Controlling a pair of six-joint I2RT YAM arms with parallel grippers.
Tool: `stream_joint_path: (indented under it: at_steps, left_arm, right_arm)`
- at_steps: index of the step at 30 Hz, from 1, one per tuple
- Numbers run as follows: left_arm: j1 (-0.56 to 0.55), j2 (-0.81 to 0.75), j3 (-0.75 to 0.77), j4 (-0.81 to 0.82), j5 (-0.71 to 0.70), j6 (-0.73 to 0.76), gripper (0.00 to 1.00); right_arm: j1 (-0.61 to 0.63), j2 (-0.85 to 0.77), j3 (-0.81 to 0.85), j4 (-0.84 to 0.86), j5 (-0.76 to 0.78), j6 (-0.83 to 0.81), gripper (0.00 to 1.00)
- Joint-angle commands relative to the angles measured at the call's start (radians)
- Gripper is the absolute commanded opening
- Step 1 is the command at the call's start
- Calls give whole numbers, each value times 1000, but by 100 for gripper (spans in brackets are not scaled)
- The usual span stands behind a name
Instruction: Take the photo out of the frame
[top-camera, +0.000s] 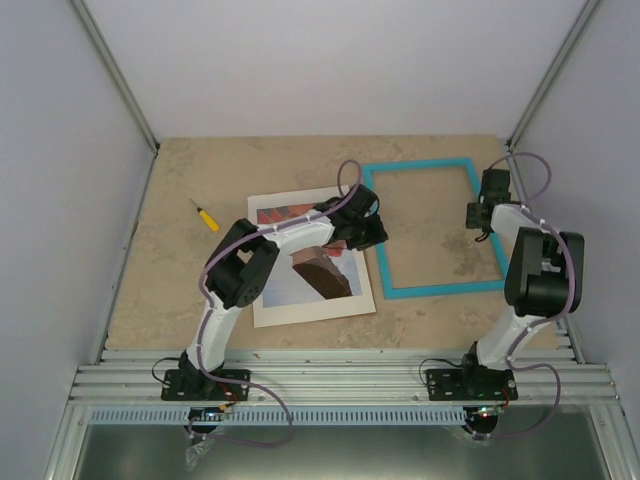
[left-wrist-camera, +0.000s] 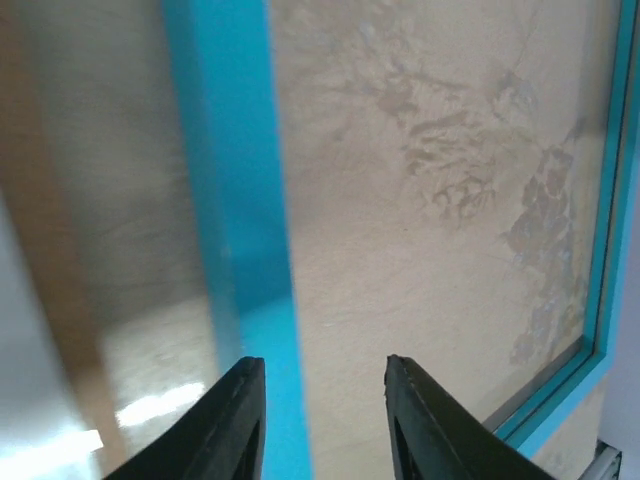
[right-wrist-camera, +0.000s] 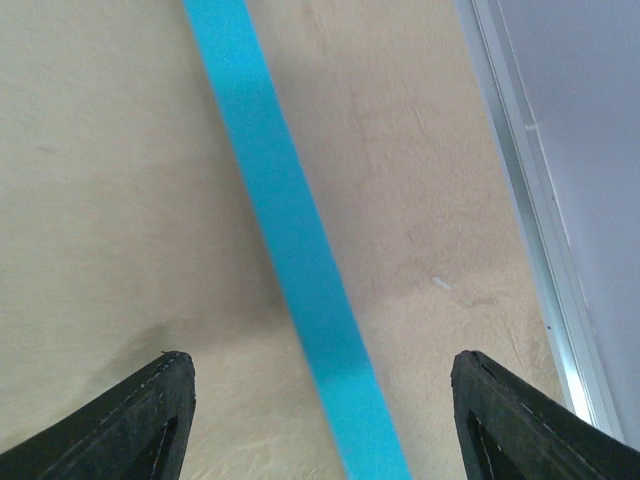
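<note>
Thin turquoise frame (top-camera: 440, 289), photo (top-camera: 320, 300) lying beside it, seemingly balloon print, left end effector (left-wrist-camera: 322, 362) part-open, right end effector (right-wrist-camera: 320, 355) wide

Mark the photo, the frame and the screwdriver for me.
photo (top-camera: 310, 298), top external view, pale lower part of the print.
frame (top-camera: 445, 290), top external view, its near rail.
screwdriver (top-camera: 207, 218), top external view, yellow handle.
</note>
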Motion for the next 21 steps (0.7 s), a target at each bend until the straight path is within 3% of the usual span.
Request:
stream_joint_path:
  at_steps: [1,11,21]
  left_arm:
    - [56,-130,-80,31,-14,2,39]
    - [246,-441,-366,-2,-71,105,55]
    - [520,-796,-739,-78,-29,210,64]
  right_arm:
    - [42,-110,24,-44,-143,96,72]
    - [358,-147,40,-44,-307,188,82]
    - [579,27,117,-45,-306,236,83]
